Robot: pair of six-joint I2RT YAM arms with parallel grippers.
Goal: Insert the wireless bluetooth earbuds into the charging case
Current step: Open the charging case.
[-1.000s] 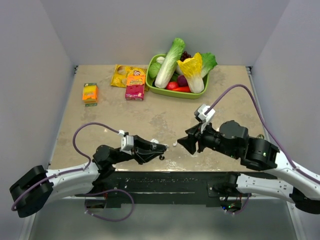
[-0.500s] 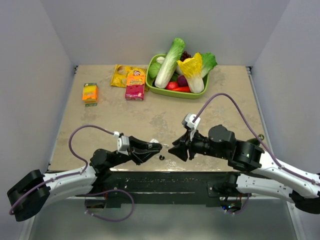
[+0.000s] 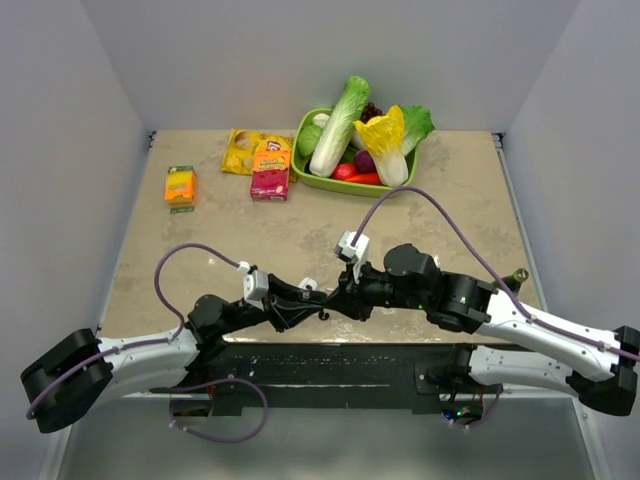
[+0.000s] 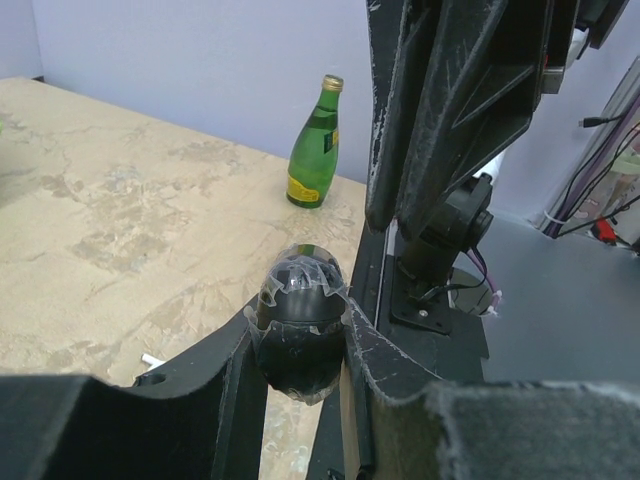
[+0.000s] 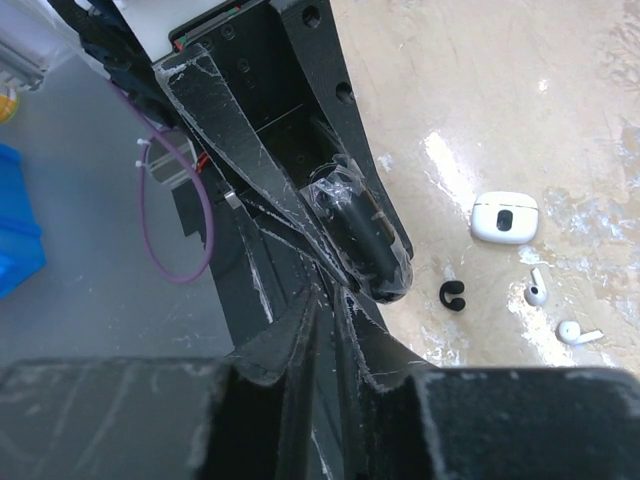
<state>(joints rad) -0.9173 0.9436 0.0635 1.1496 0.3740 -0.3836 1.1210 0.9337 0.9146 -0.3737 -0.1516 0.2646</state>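
The left gripper (image 4: 300, 345) is clamped on a black oval object (image 4: 300, 300) wrapped in clear film, one finger on each side of it, well above the near edge of the table (image 5: 480, 90). The right gripper (image 5: 328, 297) points at that object from the other side. Its fingers are drawn close together with the tips at the film, and whether they pinch anything cannot be told.

The case (image 5: 505, 217) lies white and glossy on the table just beyond the two grippers, held by neither, with a dark oval mark on its upper face. The two earbuds (image 5: 537, 290) lie on the table near the case, apart from it and from each other (both outside it). A small black hook (image 5: 453, 295) lies beside them.

A green bottle (image 4: 315, 140) with a yellow label stands further off, its print too small to read. At the far side, the orange box (image 3: 180, 186), red box (image 3: 270, 180) and yellow bag (image 3: 240, 150) carry print that is likewise unreadable, next to a green tray (image 3: 385, 191) of vegetables.
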